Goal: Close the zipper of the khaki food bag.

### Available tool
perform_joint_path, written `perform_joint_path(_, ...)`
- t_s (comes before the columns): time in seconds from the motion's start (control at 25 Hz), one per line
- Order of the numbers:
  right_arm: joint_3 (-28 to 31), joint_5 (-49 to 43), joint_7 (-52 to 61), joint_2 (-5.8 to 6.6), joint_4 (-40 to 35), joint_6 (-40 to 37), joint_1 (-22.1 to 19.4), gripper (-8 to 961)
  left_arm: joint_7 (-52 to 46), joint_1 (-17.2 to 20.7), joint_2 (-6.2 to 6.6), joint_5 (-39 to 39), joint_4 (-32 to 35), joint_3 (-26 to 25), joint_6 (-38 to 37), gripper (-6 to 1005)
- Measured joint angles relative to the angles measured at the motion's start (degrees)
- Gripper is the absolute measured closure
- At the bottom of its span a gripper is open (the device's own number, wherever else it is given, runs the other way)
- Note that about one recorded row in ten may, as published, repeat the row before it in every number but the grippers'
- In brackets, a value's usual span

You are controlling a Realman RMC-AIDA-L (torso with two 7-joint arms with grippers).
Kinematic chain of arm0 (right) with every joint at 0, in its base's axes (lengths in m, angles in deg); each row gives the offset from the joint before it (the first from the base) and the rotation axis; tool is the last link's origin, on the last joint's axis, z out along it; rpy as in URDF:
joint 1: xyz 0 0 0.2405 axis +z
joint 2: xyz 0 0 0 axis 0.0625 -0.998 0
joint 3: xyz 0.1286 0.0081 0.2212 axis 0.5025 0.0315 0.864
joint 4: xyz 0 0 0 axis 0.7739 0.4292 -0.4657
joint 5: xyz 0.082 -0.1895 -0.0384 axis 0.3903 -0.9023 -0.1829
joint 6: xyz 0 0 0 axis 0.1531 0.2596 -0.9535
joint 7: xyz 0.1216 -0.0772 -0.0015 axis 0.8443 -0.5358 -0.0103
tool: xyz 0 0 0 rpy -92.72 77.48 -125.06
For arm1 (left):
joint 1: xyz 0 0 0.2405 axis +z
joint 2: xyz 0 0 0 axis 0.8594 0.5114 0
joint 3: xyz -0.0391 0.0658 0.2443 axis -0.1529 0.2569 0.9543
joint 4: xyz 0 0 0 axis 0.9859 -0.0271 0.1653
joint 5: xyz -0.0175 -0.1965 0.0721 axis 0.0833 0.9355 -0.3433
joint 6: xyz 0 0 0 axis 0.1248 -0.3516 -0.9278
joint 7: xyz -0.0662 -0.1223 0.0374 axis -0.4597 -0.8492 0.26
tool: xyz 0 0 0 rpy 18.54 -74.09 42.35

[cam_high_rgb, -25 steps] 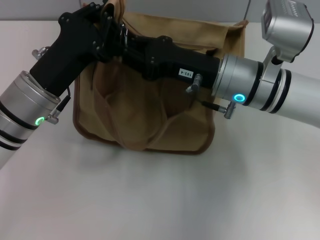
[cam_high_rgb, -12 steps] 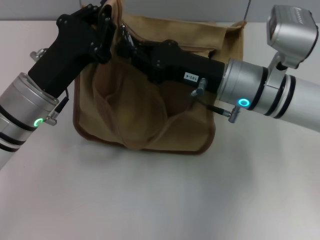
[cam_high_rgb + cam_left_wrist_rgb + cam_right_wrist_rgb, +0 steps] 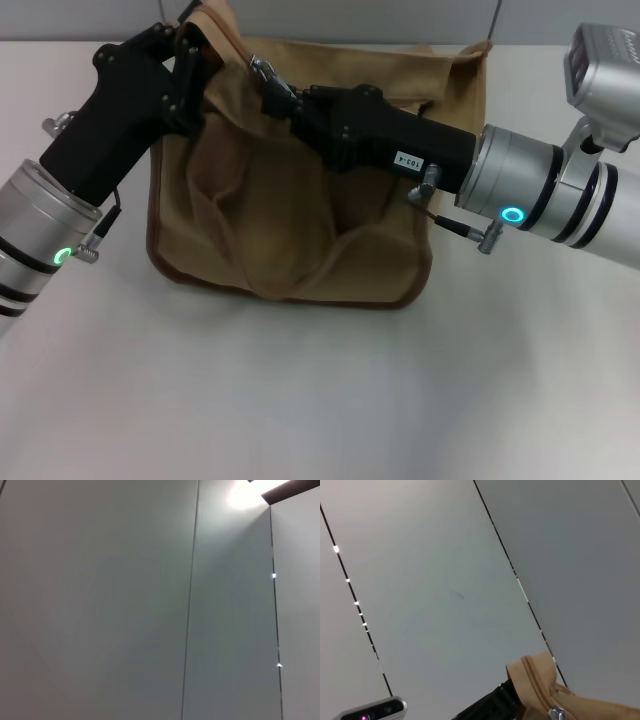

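Observation:
The khaki food bag [image 3: 290,210] stands on the table, tan with brown trim, its handles hanging down the front. My left gripper [image 3: 196,48] is shut on the bag's raised top left corner. My right gripper [image 3: 276,86] reaches across the bag's top from the right and is shut on the zipper's silver pull tab [image 3: 262,69], a short way right of that corner. The zipper's tape is mostly hidden behind the right arm. In the right wrist view the pinched bag corner [image 3: 535,680] and the pull tab [image 3: 556,713] show, with the left gripper [image 3: 487,706] dark beside them.
The grey table [image 3: 300,400] stretches in front of the bag and to both sides. The left wrist view shows only a pale panelled wall [image 3: 125,605].
My right gripper has moved to the right along the bag's top with the pull tab. The left gripper has shifted slightly left and down, stretching the corner.

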Motion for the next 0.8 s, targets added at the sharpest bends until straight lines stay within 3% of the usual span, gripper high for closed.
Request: perform_joint_path(0.8, 0.98, 0.01, 0.18, 0.56, -1.88, -1.11, -3.19, 940, -0.2, 6.08, 0.42, 0.01, 2.78, -8.96, 1.45, 976)
